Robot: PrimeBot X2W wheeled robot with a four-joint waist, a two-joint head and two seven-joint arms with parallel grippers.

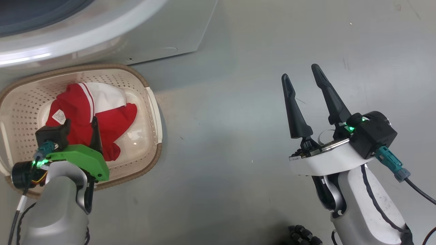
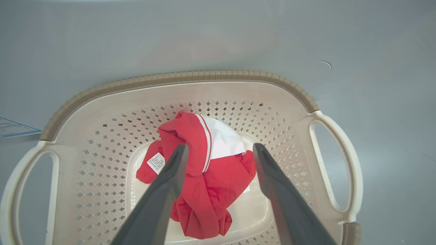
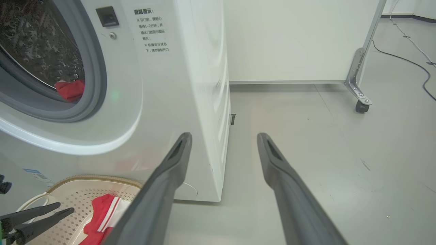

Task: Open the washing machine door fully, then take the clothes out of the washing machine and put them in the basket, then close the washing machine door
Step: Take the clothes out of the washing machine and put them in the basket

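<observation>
Head view: the washing machine [image 1: 102, 30] is cut off at the top. The left pincer [image 1: 80, 127], half hidden by its wrist, hangs over the one basket [image 1: 154, 112]. The right pincer [image 1: 299, 71] is spread and empty.

Left wrist view: the fingers [image 2: 163, 190] are released above one red garment [image 2: 204, 190]. The basket's long axis runs sideways.

Right wrist view: a second red garment [image 3: 71, 90] lies in the drum, its edge hidden by the grey ring [image 3: 97, 85].

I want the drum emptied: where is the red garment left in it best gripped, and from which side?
Pinch the raised crumple of the red garment, lying low in the drum just behind the grey rubber ring. Probably come from the front, straight in over the ring's lower lip.
</observation>
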